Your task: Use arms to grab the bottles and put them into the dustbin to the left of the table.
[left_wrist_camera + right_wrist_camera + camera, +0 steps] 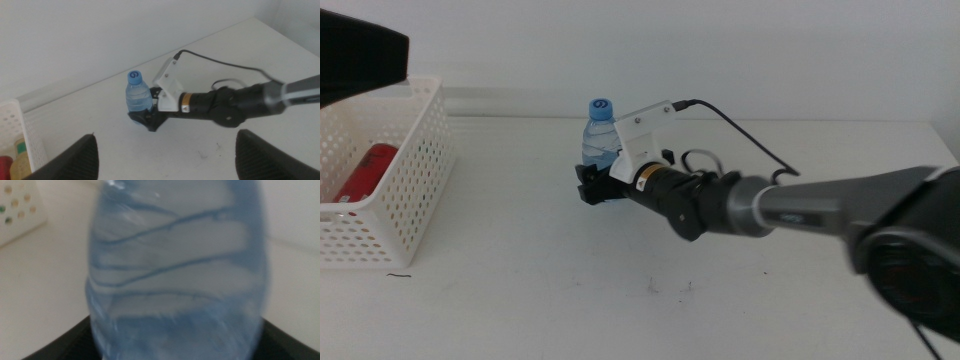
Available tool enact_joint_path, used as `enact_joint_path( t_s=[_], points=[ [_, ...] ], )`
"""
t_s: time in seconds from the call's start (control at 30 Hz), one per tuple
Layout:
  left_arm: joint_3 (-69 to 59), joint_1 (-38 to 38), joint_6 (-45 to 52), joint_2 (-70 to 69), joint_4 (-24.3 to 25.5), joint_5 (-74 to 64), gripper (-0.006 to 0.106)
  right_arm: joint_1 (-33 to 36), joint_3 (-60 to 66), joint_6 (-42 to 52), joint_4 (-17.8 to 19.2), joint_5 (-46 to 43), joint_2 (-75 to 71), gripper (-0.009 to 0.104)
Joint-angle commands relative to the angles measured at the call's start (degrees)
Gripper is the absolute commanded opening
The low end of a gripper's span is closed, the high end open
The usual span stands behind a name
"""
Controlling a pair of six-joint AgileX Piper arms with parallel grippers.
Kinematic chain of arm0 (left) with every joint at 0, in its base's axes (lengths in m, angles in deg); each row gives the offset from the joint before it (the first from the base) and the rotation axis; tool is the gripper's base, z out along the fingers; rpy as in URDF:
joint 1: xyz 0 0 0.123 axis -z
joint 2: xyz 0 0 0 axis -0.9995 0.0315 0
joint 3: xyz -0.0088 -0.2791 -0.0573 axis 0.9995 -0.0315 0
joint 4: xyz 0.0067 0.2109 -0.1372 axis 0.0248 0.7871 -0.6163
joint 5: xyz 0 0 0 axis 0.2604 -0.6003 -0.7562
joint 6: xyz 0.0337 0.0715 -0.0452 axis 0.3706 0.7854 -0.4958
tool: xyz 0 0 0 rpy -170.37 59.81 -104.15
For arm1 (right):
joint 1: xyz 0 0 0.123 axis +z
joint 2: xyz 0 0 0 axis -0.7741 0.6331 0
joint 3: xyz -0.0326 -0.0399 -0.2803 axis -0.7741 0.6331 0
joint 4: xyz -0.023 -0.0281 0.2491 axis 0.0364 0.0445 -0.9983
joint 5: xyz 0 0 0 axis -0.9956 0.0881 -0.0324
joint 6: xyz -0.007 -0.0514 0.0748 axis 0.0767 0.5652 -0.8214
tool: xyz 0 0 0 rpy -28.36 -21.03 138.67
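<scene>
The small clear water bottle (600,135) with a blue cap stands on the white table (520,290) near the back middle. My right gripper (592,185) reaches in from the right and is shut on the bottle's lower body. The bottle fills the right wrist view (175,270). The left wrist view shows the bottle (137,95) and the right gripper (147,120). My left gripper (166,135) is open and empty, held high over the left side (360,55). The red can (365,170) and the yellow tea bottle (21,155) lie in the white dustbin (415,190).
The white perforated dustbin stands at the table's left edge. A black cable (740,130) loops behind the right arm. A white wall runs along the table's back edge.
</scene>
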Motion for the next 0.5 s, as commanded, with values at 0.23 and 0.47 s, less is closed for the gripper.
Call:
enact_joint_path(
  t_s=[0.23, 0.47],
  points=[
    [0.11, -0.20, -0.35, -0.06, 0.12, 0.76, 0.094, 0.31, 23.63, -1.79, -2.41, 26.90, -35.42, 0.087],
    [0.11, -0.20, -0.35, -0.06, 0.12, 0.76, 0.094, 0.08, 23.08, -1.79, 2.77, 46.45, -64.99, 0.086]
  ],
)
